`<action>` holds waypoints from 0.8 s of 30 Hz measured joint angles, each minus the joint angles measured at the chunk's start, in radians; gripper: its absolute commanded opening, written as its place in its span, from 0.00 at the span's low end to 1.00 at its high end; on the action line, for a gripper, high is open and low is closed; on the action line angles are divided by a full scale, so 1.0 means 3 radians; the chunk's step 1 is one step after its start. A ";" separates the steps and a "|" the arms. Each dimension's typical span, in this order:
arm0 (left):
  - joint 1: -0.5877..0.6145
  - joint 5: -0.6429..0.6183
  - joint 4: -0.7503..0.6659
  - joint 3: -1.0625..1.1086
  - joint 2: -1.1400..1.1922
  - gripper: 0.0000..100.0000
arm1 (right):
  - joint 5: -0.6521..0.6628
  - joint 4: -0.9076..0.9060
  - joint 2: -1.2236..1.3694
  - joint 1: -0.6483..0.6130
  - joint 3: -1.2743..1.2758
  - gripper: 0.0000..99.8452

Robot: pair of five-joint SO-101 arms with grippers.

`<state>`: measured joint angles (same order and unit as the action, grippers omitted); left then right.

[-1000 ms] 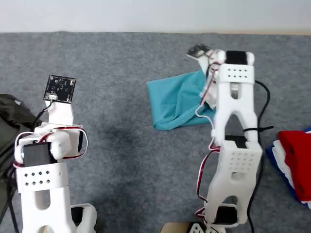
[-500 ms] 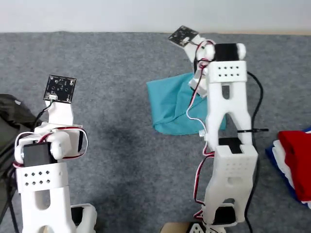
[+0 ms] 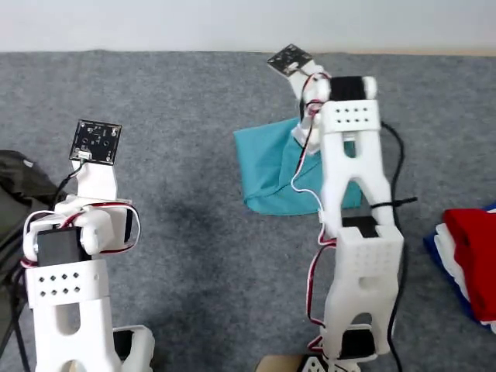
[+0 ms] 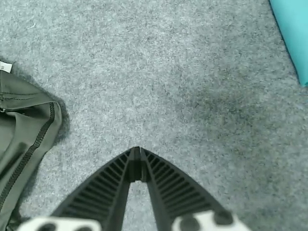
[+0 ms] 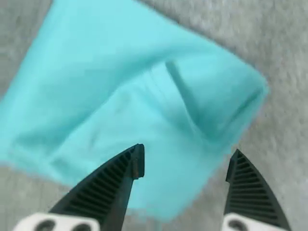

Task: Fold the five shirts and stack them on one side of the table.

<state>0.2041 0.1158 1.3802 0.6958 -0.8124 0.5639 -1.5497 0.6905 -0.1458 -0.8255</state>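
A teal shirt (image 3: 271,167), roughly folded, lies on the grey carpet in the middle of the table; the same teal shirt (image 5: 134,101) fills the ground under my right gripper (image 5: 187,161), which hangs open just above it with nothing between its fingers. A corner of the teal shirt (image 4: 293,38) also shows from the left wrist. My left gripper (image 4: 139,163) is shut and empty over bare carpet, beside a dark olive shirt (image 4: 19,139). The olive shirt (image 3: 12,194) lies at the left edge. The right arm (image 3: 349,155) partly covers the teal shirt.
A stack of folded shirts, red on top of white and blue (image 3: 469,260), sits at the right edge. Grey carpet (image 3: 178,101) covers the table, bare between the two arms. A pale wall runs along the far edge.
The right arm has swung left and reached farther over the teal shirt. The shirt now lies flatter, its right side spread out. The left arm has not moved.
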 measured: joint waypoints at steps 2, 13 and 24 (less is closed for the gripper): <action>0.0000 0.0000 0.0000 0.0000 0.0000 0.00 | -0.0051 0.0189 0.0148 -0.0056 0.0000 0.29; 0.0000 0.0000 0.0000 0.0000 0.0000 0.00 | -0.0072 0.0496 0.0588 -0.0133 0.0000 0.04; 0.0000 0.0000 0.0000 0.0000 0.0000 0.00 | 0.0501 0.0092 0.0271 -0.0133 0.0000 0.01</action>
<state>0.2041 0.1158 1.3802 0.6958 -0.8124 0.7142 -1.5221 0.7718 -0.1857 -0.8255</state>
